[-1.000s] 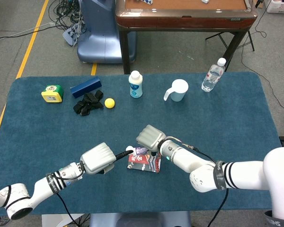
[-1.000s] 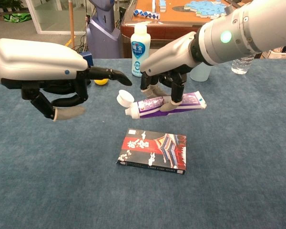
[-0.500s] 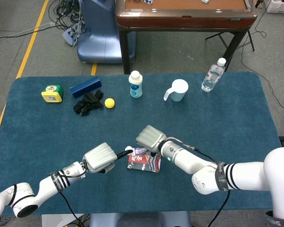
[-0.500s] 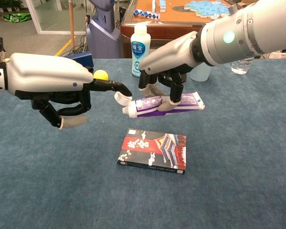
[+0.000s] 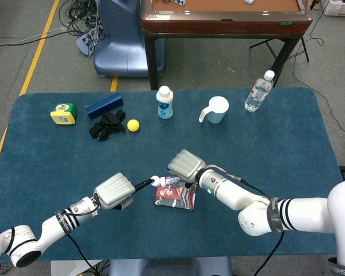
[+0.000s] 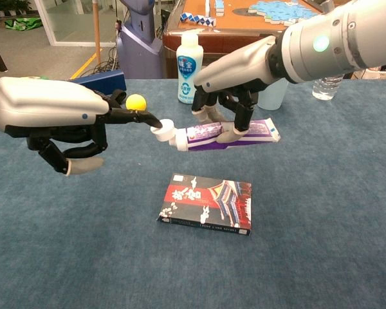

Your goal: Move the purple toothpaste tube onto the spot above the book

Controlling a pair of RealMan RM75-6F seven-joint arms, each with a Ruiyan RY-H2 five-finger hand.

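- The right hand (image 6: 235, 96) holds the purple toothpaste tube (image 6: 228, 134) in the air, its fingers (image 6: 246, 122) wrapped around the tube's middle from above.
- The tube lies roughly level, cap end toward the robot's left, raised over the blue tabletop (image 6: 334, 212) beyond the far edge of the book (image 6: 208, 203).
- The book lies flat on the tabletop, cover up, apart from both hands in the chest view.
- The left hand (image 6: 58, 119) reaches in from the left side with one finger stretched out; its tip touches the tube's white cap (image 6: 163, 129). The other fingers are curled under the palm and grip nothing.
- In the head view the right hand (image 5: 187, 165) and the left hand (image 5: 112, 191) meet at the tube (image 5: 168, 180), which shows just above the book (image 5: 175, 195).
- Along the far side of the tabletop stand a white bottle (image 5: 165, 102), a pale mug (image 5: 215, 110) and a clear water bottle (image 5: 258, 92).
- At the far left lie a yellow ball (image 5: 133, 125), a black bundle (image 5: 107, 125), a blue box (image 5: 104, 106) and a green-and-yellow box (image 5: 64, 114).
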